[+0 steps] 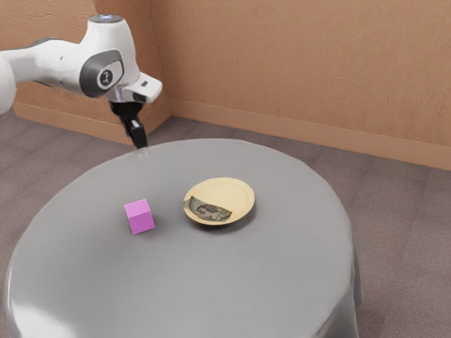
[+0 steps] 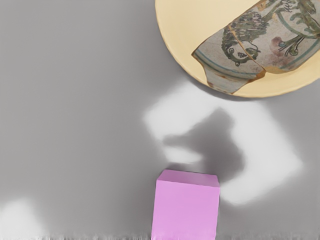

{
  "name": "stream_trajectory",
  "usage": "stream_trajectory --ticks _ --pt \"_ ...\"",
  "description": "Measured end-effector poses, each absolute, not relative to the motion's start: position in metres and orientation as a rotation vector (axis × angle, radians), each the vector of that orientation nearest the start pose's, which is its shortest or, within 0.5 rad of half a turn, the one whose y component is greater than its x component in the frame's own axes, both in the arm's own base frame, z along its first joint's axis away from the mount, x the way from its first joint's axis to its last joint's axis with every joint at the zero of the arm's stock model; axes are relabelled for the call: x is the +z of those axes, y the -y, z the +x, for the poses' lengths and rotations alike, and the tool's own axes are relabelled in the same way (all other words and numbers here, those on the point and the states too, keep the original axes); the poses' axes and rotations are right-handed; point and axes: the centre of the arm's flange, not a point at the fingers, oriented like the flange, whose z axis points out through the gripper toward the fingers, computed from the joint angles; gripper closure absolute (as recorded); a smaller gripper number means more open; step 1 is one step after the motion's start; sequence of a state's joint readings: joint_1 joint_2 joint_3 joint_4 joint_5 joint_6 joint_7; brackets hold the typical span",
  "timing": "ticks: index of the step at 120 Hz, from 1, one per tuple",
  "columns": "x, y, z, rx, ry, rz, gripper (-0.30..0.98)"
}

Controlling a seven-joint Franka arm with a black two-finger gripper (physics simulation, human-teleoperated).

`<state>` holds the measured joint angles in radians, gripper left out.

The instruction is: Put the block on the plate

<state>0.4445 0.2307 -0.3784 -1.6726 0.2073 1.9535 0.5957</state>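
My gripper (image 1: 141,149) hangs in the air over the table's far-left part in the exterior view, apart from the block and the plate. The pink block (image 1: 139,217) rests on the table to the exterior view's left of the cream plate (image 1: 242,196), with a gap between them. In the wrist view the block (image 2: 185,210) is at the lower edge, and part of the plate (image 2: 175,25) is visible. A patterned, broken-edged piece (image 1: 209,210) covers part of the plate; its painted surface (image 2: 245,45) faces up.
The round table (image 1: 211,282) has a grey cover that drapes over its edge. Brown walls (image 1: 296,63) stand beyond the table. Light patches and a dark shadow lie on the cover between block and plate in the wrist view.
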Motion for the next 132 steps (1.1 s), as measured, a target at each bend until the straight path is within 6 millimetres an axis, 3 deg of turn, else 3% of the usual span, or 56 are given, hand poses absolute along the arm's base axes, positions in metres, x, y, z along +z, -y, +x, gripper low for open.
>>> stream_trajectory --ticks 13,21,48,83,132 --pt "0.482 -0.075 0.628 -0.015 -0.874 -2.891 0.0" --pt "0.473 -0.076 0.626 0.018 -0.876 -2.901 0.0" --pt "0.41 -0.085 0.623 0.179 -0.887 -2.954 0.0" --pt "0.342 -0.08 0.611 0.314 -0.908 -3.027 0.0" --pt "0.305 -0.102 0.618 0.278 -0.853 -3.071 0.0"
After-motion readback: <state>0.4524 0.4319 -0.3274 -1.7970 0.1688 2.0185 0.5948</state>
